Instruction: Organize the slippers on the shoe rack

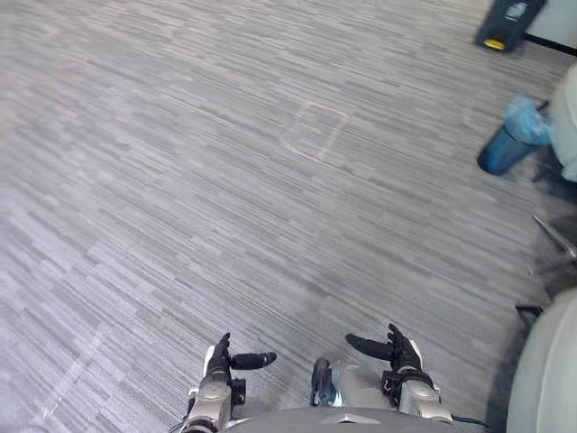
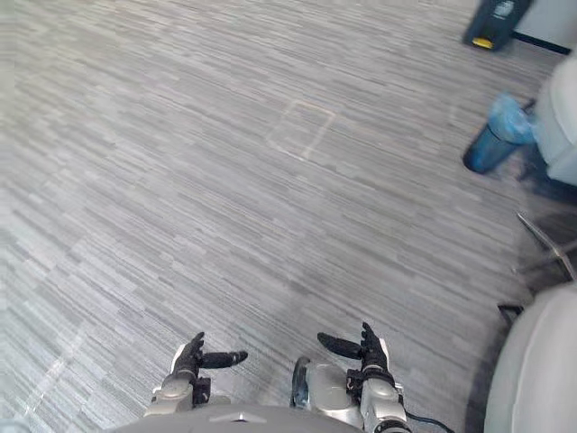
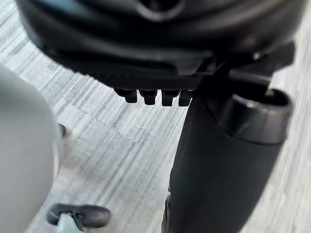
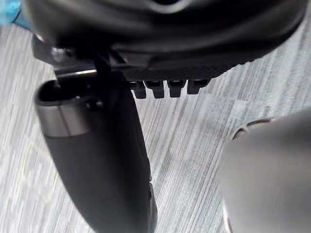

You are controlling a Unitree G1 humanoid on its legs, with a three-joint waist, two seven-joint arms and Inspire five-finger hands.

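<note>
Both of my hands hang low over grey striped carpet, holding nothing. My left hand (image 1: 219,359) is open, its thumb pointing inward toward the other hand. My right hand (image 1: 401,354) is open as well, its thumb pointing back toward the left. In the left wrist view the straight fingers (image 3: 150,96) and the thumb (image 3: 218,170) have only carpet past them. The right wrist view has the same picture, with fingers (image 4: 167,88) and thumb (image 4: 97,160) over bare carpet.
A pale taped square (image 1: 314,131) marks the carpet ahead. A blue bin with a blue bag (image 1: 509,140) stands at the right, beside a chair's metal legs (image 1: 552,234). A pale grey seat (image 1: 545,370) is close on my right. A dark object with a yellow part (image 1: 507,23) sits far right.
</note>
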